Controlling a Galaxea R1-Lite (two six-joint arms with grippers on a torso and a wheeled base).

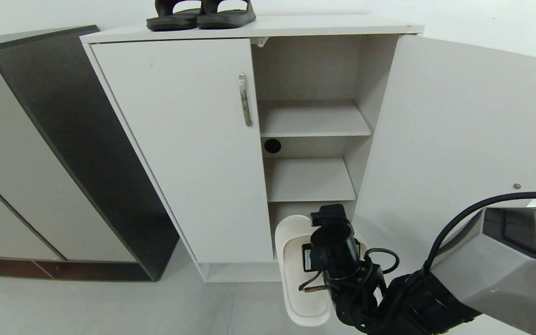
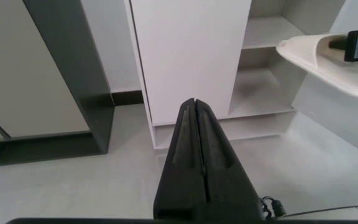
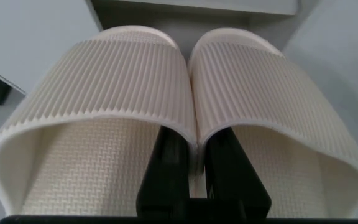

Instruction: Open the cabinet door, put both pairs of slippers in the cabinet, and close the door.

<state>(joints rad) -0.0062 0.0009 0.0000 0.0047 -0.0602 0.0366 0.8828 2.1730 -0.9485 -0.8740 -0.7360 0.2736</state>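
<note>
1. Slippers first: the white slippers (image 3: 129, 93) are side by side in my right gripper (image 3: 194, 162). My two fingers pinch the inner walls where the pair meets, one finger inside each slipper.
2. I hold that pair in the air just in front of the cabinet (image 1: 342, 23), toes pointing in. It is level with the bottom compartment (image 1: 291, 209) and has not yet been set down.
3. The open door (image 1: 458, 130) stands wide on my right. The closed door (image 1: 179, 139) covers the left half.
4. The black slippers (image 1: 200, 16) sit on top of the cabinet, untouched.
5. My left gripper (image 2: 194, 109) is held nearly level above the floor, well back from the cabinet, its fingers pressed together on nothing.
6. Risk: I grip only two soft inner walls. If a toe bumps the closed door's edge or the shelf above (image 1: 307, 179), I judge one slipper could twist out and drop to the floor.
7. Risk: my right arm is near the open door. Swinging wide on the way in could knock it.
8. Risk: letting go too early would leave the heels over the front edge, where I think they would stop the door from closing.
</note>
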